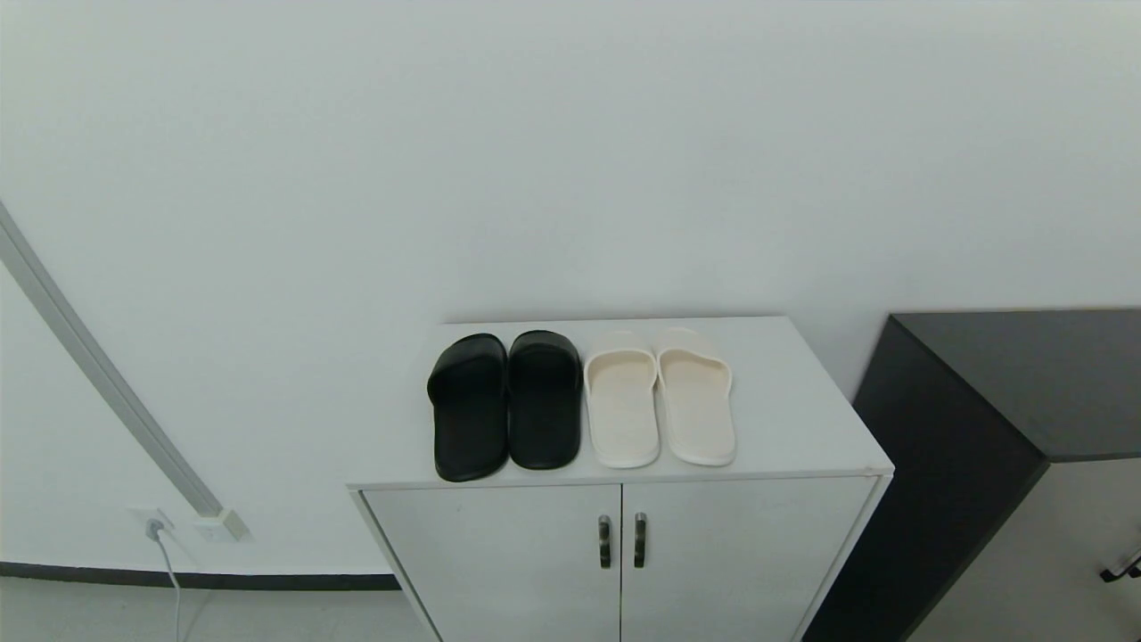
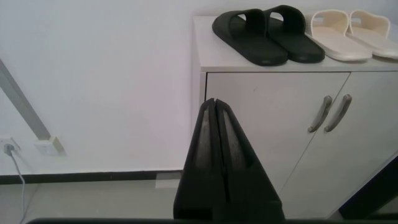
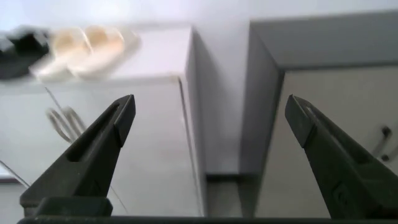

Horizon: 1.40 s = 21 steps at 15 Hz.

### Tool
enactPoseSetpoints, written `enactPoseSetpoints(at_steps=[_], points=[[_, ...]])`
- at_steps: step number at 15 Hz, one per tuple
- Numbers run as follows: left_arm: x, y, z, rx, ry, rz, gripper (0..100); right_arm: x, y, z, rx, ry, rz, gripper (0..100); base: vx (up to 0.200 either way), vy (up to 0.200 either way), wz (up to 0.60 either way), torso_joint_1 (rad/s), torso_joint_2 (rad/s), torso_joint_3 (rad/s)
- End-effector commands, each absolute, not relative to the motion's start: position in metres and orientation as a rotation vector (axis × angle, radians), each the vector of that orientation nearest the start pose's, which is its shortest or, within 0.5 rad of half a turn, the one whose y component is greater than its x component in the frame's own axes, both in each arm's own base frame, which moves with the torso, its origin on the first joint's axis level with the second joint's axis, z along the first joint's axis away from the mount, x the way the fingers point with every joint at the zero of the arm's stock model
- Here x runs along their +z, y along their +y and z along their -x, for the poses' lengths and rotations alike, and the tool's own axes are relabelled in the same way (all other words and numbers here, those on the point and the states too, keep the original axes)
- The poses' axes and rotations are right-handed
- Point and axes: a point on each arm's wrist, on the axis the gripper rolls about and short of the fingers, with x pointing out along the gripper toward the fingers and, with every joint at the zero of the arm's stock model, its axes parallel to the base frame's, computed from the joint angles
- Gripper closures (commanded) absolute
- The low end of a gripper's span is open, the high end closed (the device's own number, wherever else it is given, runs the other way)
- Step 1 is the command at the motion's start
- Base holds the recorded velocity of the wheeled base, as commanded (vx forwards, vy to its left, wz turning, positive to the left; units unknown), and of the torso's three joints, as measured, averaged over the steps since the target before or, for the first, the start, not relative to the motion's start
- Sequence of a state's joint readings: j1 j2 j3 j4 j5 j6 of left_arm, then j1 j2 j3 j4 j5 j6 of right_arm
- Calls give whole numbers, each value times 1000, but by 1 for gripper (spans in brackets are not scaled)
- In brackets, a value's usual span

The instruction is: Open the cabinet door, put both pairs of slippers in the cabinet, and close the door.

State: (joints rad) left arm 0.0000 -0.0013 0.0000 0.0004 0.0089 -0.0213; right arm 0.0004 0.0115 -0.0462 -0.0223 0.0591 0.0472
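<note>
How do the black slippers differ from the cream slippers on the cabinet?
The black slippers are dark; the cream slippers are pale. The black slippers lie toward the left of the cabinet top; the cream slippers lie just right of them. The black slippers' heels reach nearer the front edge than the cream slippers'. Both pairs lie flat, toes toward the wall.

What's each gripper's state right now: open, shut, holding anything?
Left gripper: shut, holding nothing.
Right gripper: open, holding nothing.
</note>
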Motion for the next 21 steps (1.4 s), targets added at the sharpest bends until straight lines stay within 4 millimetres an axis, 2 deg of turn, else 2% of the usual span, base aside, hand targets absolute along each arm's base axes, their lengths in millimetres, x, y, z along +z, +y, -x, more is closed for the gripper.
enactPoseSetpoints(at_steps=[1,3,5,8,10,11,12,14,16,19,21], points=[[75,0,23,11,0,25,100,170,1,31,180,-79,-129,0,0,0,0,0,0,0],[75,0,23,11,0,25,100,159,5,7,296,114,-91,0,0,0,0,0,0,0],[75,0,23,11,1,25,100,157,7,-12,353,211,-103,0,0,0,0,0,0,0],[75,0,23,11,0,23,100,168,15,-61,444,279,-104,0,0,0,0,0,0,0],[75,0,23,11,0,25,100,175,25,-85,502,304,-94,0,0,0,0,0,0,0],[75,0,23,11,1,23,100,178,37,-101,538,353,-83,0,0,0,0,0,0,0],[75,0,23,11,0,23,100,179,44,-108,549,374,-81,0,0,0,0,0,0,0],[75,0,23,11,0,23,100,189,96,-132,564,337,-125,0,0,0,0,0,0,0],[75,0,23,11,1,25,100,189,137,-149,519,311,-124,0,0,0,0,0,0,0],[75,0,23,11,0,25,100,192,178,-170,480,305,-107,0,0,0,0,0,0,0],[75,0,23,11,0,25,100,196,207,-184,396,270,-96,0,0,0,0,0,0,0]])
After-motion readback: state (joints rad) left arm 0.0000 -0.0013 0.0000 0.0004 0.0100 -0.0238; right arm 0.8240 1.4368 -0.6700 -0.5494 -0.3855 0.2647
